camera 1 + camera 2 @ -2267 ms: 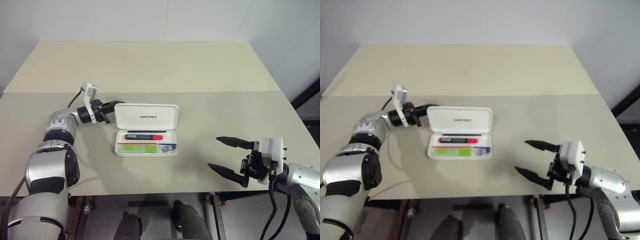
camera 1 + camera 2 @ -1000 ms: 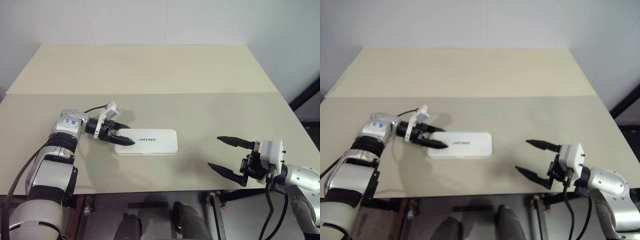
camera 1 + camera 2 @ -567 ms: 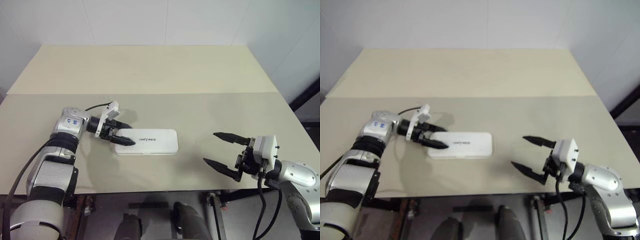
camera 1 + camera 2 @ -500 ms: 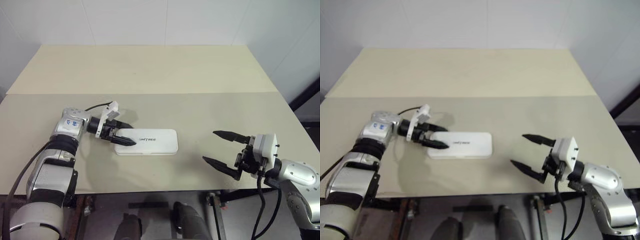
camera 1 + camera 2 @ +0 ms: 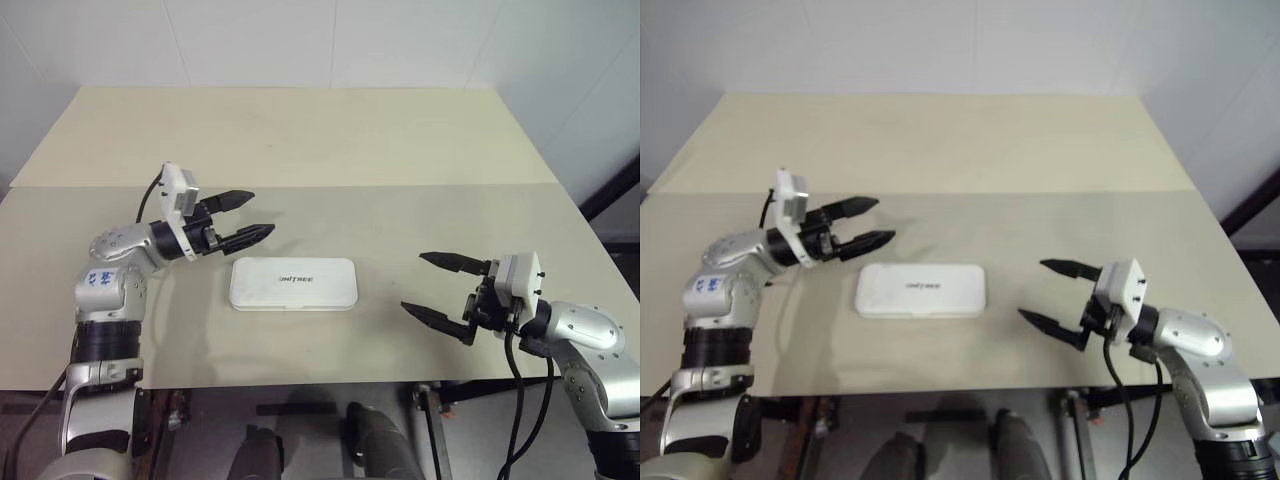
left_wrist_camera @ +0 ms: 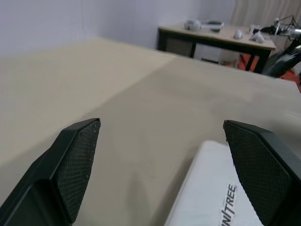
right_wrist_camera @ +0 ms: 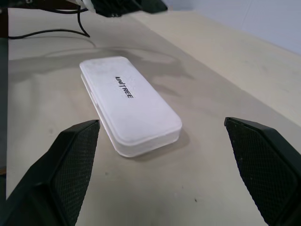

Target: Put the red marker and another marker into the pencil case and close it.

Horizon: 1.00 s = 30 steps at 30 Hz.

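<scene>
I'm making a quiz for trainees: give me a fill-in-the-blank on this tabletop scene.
1. The pencil case lies on the table with its lid ____.
2. The lettering on its lid reads ____.
3. The left gripper and the right gripper both have their fingers ____.
4. Neither gripper ____ the case.

Missing words: closed; UNITREE; open; touches

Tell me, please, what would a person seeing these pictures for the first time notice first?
First, the white pencil case, lying shut in the middle of the beige table, with its lettered lid up. Then the two open grippers beside it: the left gripper raised near its left end, the right gripper apart on its right.
</scene>
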Each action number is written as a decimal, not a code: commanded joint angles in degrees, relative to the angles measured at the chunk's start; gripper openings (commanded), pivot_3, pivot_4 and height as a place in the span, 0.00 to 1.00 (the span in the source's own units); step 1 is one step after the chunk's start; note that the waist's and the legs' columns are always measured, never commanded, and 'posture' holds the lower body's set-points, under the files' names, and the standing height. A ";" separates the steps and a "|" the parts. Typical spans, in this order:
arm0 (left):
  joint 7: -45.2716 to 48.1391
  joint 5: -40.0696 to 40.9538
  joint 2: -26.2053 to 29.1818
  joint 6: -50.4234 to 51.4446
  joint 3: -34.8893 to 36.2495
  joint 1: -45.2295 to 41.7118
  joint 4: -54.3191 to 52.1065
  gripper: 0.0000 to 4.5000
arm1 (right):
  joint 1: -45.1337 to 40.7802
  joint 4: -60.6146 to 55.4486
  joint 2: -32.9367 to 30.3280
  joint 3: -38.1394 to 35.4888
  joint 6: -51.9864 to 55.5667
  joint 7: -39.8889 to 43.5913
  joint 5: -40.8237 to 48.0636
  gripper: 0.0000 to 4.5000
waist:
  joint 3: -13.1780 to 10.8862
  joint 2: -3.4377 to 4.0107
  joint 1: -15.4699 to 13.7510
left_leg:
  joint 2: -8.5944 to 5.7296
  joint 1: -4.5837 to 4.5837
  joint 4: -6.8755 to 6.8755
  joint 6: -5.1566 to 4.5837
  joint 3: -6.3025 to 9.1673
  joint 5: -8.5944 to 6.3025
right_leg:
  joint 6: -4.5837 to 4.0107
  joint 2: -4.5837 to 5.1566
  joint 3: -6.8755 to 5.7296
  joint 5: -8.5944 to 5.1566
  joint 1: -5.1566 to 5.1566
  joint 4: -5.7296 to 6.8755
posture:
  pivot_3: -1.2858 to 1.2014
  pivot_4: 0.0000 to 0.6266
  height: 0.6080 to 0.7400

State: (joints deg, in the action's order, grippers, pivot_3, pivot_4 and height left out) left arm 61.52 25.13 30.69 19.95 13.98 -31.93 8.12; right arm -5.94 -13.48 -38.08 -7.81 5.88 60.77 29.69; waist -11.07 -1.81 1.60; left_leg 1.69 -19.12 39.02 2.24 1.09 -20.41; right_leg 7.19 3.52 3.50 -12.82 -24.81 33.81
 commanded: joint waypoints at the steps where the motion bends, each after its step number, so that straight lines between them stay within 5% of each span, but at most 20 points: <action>1: 1.50 3.24 2.08 -1.65 2.10 2.74 -5.37 0.99 | -1.76 2.66 0.01 -0.17 -3.28 2.57 -0.43 1.00 | 0.00 0.00 -0.04 | 0.00 0.02 0.00 0.00 0.00 0.00 | 0.00 0.00 0.00 0.00 0.00 0.00 | 0.52 0.24 1.00; 17: -1.63 3.63 3.74 -12.81 4.09 8.60 -9.31 0.99 | -4.49 8.26 2.00 1.08 -7.83 3.88 -3.12 1.00 | -0.01 0.01 -0.04 | 0.01 0.01 0.00 0.03 0.00 -0.03 | -0.02 0.00 0.00 0.00 0.01 -0.07 | 0.52 0.24 1.00; 30: 3.67 6.34 6.53 -15.94 3.26 8.78 -6.62 0.99 | -0.17 0.86 3.96 0.99 -5.95 -1.68 -3.46 1.00 | -0.01 0.01 -0.07 | 0.00 -0.03 0.00 0.04 -0.01 -0.03 | -0.01 0.01 -0.01 0.00 0.01 -0.09 | 0.52 0.24 1.00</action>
State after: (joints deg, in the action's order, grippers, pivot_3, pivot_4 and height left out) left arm 64.15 29.45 36.06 4.37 15.68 -22.97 2.57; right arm -6.75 -9.83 -34.50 -6.49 0.04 60.37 25.81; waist -11.08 -1.79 1.53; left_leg 1.69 -19.14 39.02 2.27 1.09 -20.44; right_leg 7.18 3.51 3.49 -12.82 -24.79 33.72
